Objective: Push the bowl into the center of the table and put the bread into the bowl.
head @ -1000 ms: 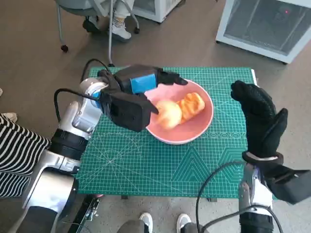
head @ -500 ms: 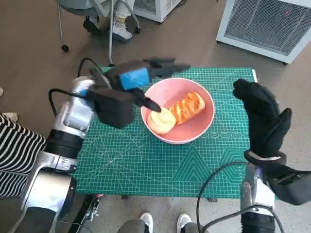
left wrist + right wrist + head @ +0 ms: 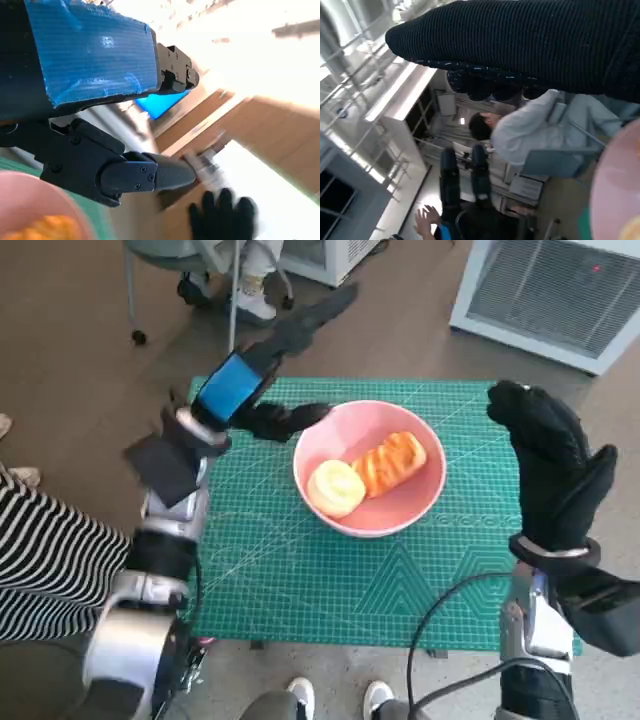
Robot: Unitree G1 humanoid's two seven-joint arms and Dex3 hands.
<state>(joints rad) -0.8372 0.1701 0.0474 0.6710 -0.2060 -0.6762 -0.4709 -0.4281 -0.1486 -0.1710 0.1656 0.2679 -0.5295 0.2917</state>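
I am seeing the left hand (image 3: 262,375) lifting up just to the left of the pink bowl (image 3: 410,510), fingers spread and holding nothing; a second ago it was hanging over the rim. Both bread pieces (image 3: 368,472) are lying inside the bowl, which is sitting near the green mat's (image 3: 300,580) center. The right hand (image 3: 550,465) is hovering right of the bowl, fingers apart, empty. I am judging the task essentially done.
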